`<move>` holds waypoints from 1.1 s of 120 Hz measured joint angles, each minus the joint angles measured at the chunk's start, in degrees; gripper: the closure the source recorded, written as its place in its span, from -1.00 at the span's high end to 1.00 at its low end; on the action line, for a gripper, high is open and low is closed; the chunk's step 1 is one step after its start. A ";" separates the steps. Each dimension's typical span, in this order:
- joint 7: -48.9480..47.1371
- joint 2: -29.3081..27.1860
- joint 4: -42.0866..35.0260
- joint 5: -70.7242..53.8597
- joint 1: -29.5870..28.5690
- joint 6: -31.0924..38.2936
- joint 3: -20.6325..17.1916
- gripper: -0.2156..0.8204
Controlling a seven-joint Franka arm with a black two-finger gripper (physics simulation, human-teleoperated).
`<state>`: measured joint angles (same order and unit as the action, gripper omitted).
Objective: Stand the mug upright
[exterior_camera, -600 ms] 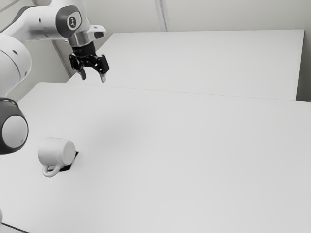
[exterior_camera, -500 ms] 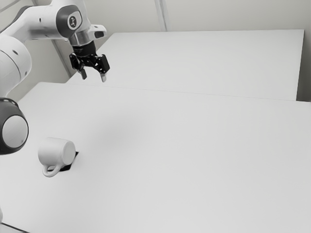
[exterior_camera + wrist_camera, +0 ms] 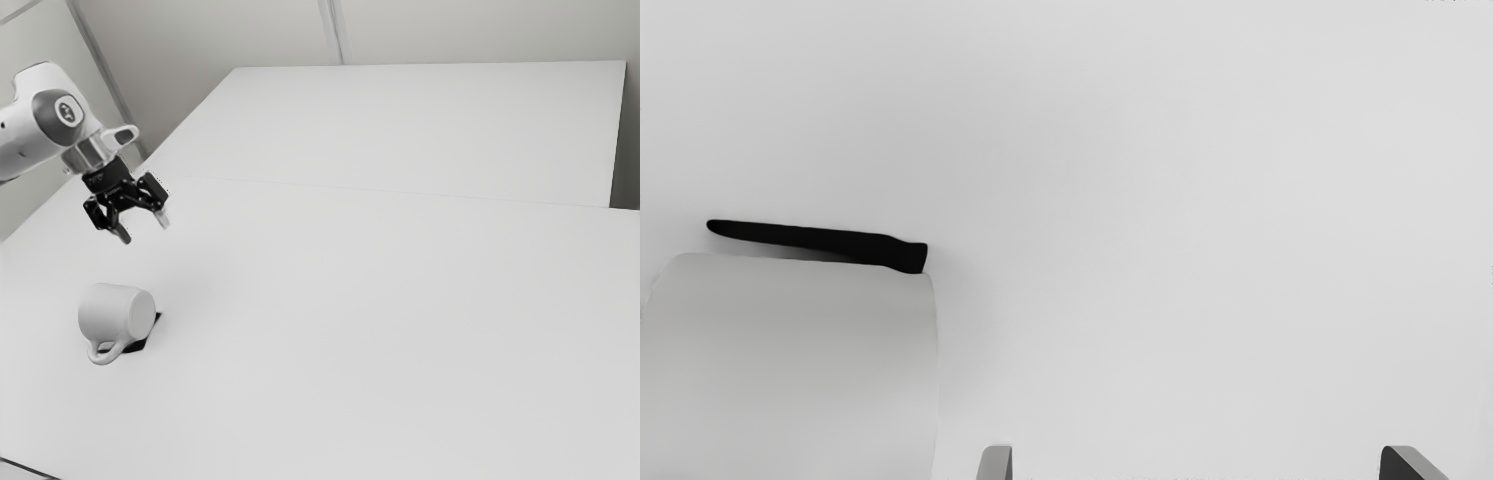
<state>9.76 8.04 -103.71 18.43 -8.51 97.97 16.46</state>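
Mug point(image 3: 108, 312) on side, below and beside spread claw point(image 3: 144, 231)

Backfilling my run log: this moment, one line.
mug: on its side on table | gripper: open, clear of mug | black piece: beside mug | upright: not yet

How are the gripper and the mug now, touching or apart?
Apart. The exterior view shows it: the open gripper hangs above the mug, and the white table is seen between its fingertips and the mug.
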 joint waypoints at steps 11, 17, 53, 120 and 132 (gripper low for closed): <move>2.17 -2.03 -4.78 4.07 -0.07 1.56 3.72 0.58; 3.53 -3.23 -6.86 5.35 -0.11 2.20 5.48 0.58; 14.15 -6.37 -11.76 8.84 -2.58 2.68 12.06 0.58; 33.98 4.25 -7.55 12.33 -7.52 -0.53 13.40 0.58; 37.07 5.72 -7.50 15.24 -8.21 -0.70 13.40 0.58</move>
<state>46.83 13.76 -111.21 33.67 -16.72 97.28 29.87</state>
